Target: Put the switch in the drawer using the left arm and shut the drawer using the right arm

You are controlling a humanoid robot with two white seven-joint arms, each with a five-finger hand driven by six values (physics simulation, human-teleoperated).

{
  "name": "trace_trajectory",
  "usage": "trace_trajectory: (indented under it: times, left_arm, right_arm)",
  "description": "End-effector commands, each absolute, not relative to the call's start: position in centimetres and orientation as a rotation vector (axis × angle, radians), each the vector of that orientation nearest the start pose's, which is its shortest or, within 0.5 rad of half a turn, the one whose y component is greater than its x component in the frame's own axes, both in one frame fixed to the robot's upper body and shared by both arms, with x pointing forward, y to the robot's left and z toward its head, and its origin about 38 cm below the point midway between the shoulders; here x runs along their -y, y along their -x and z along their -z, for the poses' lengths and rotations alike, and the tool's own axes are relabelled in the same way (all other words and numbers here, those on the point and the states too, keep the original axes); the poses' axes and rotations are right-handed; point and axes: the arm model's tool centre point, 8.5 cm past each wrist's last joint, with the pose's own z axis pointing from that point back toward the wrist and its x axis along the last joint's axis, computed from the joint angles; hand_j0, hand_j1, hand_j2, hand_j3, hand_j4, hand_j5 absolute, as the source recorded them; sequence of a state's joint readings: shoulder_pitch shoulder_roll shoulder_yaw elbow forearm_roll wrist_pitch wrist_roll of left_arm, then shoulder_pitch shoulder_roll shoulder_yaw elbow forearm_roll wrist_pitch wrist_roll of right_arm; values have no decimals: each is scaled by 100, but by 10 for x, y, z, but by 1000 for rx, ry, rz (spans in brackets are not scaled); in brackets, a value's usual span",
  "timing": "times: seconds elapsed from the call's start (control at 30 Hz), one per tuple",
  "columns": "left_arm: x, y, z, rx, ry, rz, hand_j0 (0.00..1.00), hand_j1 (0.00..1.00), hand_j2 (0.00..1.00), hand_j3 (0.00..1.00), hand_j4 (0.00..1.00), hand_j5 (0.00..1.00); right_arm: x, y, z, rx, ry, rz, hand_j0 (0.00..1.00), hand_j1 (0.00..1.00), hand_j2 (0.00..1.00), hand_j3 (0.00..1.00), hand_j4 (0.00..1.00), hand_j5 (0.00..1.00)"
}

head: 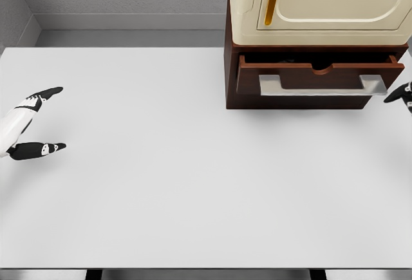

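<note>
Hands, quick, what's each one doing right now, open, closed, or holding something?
Left hand: open, fingers spread, holding nothing, at the table's left edge.
Right hand: only dark fingertips show at the right edge; state cannot be told.

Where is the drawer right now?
Head view, upper right: the drawer sits partly open in the dark cabinet under the cream appliance, the right hand beside it.

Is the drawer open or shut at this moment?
Open, partly. The drawer front stands out from the brown cabinet, with a dark gap above it.
</note>
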State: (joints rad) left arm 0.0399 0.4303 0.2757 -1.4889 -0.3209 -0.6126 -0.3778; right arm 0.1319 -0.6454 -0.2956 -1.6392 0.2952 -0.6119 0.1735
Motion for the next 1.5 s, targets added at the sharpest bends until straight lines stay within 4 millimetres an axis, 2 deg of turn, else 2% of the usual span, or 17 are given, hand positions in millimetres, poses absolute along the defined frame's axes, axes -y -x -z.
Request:
trace_trajectory:
  times: [0.0,0.37,0.63,0.77,0.87,1.17,1.27,1.47]
  left_arm:
    - [-408,-334,-132,1723,-509,1041,100,100,100,100,100,100]
    - [-407,-334,-132,1722,-509,1043,100,100,100,100,100,100]
    - [-404,-334,-129,1726,-500,1034,100,100,100,100,100,100]
    - [-404,-334,-129,1726,-500,1034,100,100,100,100,100,100]
    - [-404,-334,-129,1725,-500,1033,100,100,100,100,100,100]
    - [-404,-334,-130,1728,-501,1034,100,100,100,100,100,100]
    - [-404,-334,-130,1728,-501,1034,100,100,100,100,100,100]
    - [-404,-334,-130,1728,-501,1034,100,100,100,100,100,100]
  right_arm:
    - [431,-316,-207,1827,723,-1161,34,34,34,34,34,34]
    - [411,-322,-192,1823,667,-1201,31,31,31,31,31,31]
    - [386,-342,-192,1856,629,-1249,31,31,31,31,31,31]
    - [383,-347,-189,1860,622,-1241,31,31,31,31,31,31]
    - [380,-358,-186,1854,610,-1248,31,31,31,31,31,31]
    - [378,-368,-184,1848,615,-1242,31,31,31,31,31,31]
    - [370,-375,-181,1855,592,-1242,31,31,31,31,31,31]
    - [374,-376,-183,1852,597,-1238,31,31,31,31,31,31]
